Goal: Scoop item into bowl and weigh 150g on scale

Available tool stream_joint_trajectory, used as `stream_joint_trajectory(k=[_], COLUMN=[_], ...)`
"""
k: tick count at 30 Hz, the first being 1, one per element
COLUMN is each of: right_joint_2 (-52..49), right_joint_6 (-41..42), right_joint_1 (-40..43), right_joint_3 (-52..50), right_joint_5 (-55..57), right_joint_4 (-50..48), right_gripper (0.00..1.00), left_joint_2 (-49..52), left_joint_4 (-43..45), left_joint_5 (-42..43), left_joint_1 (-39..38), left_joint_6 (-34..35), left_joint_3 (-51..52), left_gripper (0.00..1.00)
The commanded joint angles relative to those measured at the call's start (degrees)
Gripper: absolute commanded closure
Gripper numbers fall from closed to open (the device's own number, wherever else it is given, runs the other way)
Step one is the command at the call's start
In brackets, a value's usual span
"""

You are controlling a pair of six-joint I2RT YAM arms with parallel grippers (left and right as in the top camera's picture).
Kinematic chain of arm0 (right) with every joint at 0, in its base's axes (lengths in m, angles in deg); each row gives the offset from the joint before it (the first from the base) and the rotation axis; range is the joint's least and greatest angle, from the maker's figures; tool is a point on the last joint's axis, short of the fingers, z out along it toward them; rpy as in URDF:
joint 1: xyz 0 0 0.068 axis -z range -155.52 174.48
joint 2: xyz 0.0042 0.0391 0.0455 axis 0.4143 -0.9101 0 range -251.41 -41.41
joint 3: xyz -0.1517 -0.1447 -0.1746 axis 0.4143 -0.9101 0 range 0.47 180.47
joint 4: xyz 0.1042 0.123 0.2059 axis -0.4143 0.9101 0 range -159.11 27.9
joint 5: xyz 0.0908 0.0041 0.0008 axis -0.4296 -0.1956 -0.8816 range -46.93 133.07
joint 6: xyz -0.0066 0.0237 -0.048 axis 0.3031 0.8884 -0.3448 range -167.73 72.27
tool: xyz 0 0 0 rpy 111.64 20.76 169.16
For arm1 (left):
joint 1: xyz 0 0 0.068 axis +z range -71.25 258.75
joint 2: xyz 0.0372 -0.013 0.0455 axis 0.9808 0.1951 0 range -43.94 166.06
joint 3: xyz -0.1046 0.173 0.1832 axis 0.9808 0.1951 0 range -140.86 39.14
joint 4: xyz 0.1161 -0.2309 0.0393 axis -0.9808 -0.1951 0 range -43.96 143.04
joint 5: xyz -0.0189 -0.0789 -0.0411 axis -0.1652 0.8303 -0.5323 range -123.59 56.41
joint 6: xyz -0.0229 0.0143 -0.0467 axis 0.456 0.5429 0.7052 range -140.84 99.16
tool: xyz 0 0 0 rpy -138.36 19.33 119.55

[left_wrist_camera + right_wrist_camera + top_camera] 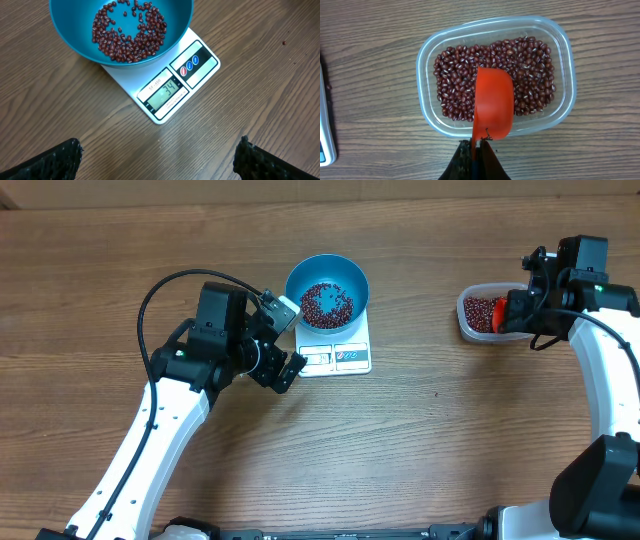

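Only my left wrist view reads the scale point(199, 71): 34. My left claw point(160, 161) hangs wide open near it, empty. The blue bowl point(75, 37) on it holds beans point(130, 35). Far right, my right claw point(476, 150) pinches the red scoop point(492, 112) over the bean-filled tub point(566, 75).

The bowl point(327, 275) stands on the rear part of the scale point(335, 356), whose display edge shows in front of it, and beans point(129, 35) lie in the bowl. Well apart to the right on the counter point(420, 440) sits a tub point(427, 55) holding more of them. A scoop point(492, 107) lies over the tub's middle, its handle between the right fingers point(465, 161). The left fingers point(50, 161) are spread just left of the scale.
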Motion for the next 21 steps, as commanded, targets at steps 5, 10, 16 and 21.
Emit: stream_joint_trajectory(k=[5, 10, 16, 21], right_joint_2=[0.00, 0.00, 0.00, 0.00], right_joint_6=[-0.17, -0.17, -0.20, -0.22], right_joint_1=[0.09, 0.11, 0.11, 0.09], right_joint_3=[-0.37, -0.37, -0.37, -0.37], right_joint_5=[-0.13, -0.11, -0.09, -0.09], right_joint_4=[-0.90, -1.73, -3.21, -4.85], right_gripper=[0.89, 0.96, 0.90, 0.96], left_joint_2=[-0.85, -0.85, -0.85, -0.85], left_joint_4=[0.04, 0.04, 0.04, 0.04], left_joint_5=[1.03, 1.03, 1.03, 1.03], left_joint_1=[-0.39, -0.39, -0.39, -0.39], left_joint_6=[-1.27, -1.27, -1.27, -1.27], left_joint_3=[0.09, 0.09, 0.09, 0.09], left_gripper=[0.00, 0.00, 0.01, 0.00])
